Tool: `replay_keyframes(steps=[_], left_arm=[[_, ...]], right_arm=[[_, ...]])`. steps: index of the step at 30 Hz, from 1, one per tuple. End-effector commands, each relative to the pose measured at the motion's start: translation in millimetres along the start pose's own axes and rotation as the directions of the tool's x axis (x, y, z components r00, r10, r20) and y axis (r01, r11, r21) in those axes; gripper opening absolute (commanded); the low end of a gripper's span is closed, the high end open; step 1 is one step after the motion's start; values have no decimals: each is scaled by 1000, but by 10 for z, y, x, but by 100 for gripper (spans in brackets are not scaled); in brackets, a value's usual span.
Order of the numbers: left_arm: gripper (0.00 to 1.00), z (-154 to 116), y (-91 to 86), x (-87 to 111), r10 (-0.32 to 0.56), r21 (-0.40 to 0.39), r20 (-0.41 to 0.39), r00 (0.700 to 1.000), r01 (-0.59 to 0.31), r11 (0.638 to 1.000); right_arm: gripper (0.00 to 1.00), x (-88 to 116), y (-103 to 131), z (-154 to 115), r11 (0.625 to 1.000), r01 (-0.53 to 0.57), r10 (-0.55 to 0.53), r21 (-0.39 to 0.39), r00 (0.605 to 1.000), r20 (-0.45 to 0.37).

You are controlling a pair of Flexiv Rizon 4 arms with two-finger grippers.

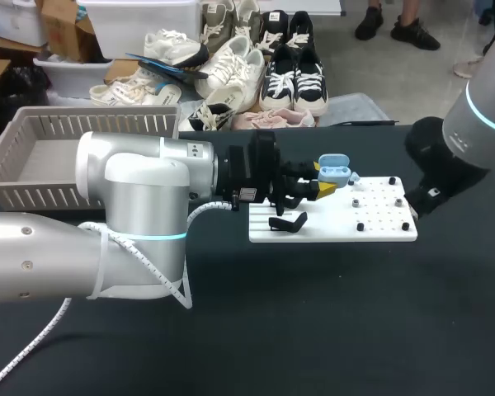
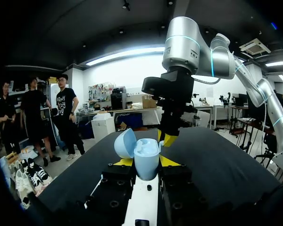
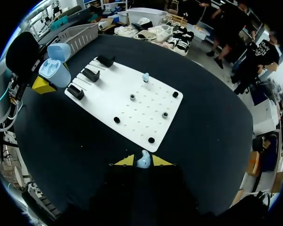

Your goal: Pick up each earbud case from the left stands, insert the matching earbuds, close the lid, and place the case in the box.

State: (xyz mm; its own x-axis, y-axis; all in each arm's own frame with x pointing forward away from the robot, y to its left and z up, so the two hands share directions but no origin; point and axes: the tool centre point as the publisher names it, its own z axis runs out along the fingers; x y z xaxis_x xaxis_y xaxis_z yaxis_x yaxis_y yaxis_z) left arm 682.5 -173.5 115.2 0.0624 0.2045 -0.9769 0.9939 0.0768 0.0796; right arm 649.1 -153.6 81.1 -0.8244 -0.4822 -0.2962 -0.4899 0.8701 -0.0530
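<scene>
A light blue earbud case (image 1: 336, 172) with its lid (image 2: 124, 143) standing open is held above the middle of the white board (image 1: 330, 224). My left gripper (image 1: 323, 179) is shut on the case's body (image 2: 146, 160). In the right wrist view my right gripper (image 3: 143, 163) is shut on a small blue earbud (image 3: 142, 158), hovering over the table beyond the board's right end. A second blue earbud (image 3: 145, 76) sits on a peg of the board. In the left wrist view my right gripper (image 2: 166, 139) hangs just ahead of the open case.
Three black stands (image 3: 89, 74) line the board's left end, one black stand (image 1: 288, 223) showing in the head view, and small pegs (image 1: 356, 202) dot its right half. A beige slatted basket (image 1: 91, 124) stands at the table's far left.
</scene>
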Motion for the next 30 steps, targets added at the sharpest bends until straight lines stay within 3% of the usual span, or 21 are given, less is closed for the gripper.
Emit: replay_keyframes(steps=[1, 7, 13, 18, 22, 30], left_arm=[[0, -6, -6, 5, 1, -2, 2, 1000, -1, 1000], [0, -6, -6, 5, 1, -2, 2, 1000, -1, 1000], [0, -6, -6, 5, 1, -2, 2, 1000, -1, 1000], [0, -6, -6, 5, 1, -2, 2, 1000, -1, 1000], [0, -6, -6, 5, 1, -2, 2, 1000, -1, 1000], [0, -6, -6, 5, 1, -2, 2, 1000, -1, 1000]], right_arm=[[0, 0, -2, -5, 1000, 0, 0, -1, 1000, -2], [0, -51, -47, -21, 986, -165, 166, 33, 986, -29], [0, 4, -71, -133, 908, -414, 418, 68, 906, -69], [0, 60, -21, -275, 767, -628, 640, 130, 762, -99], [0, 107, 29, -421, 599, -774, 799, 202, 593, -96], [0, 48, 145, -638, 387, -878, 922, 281, 372, -106]])
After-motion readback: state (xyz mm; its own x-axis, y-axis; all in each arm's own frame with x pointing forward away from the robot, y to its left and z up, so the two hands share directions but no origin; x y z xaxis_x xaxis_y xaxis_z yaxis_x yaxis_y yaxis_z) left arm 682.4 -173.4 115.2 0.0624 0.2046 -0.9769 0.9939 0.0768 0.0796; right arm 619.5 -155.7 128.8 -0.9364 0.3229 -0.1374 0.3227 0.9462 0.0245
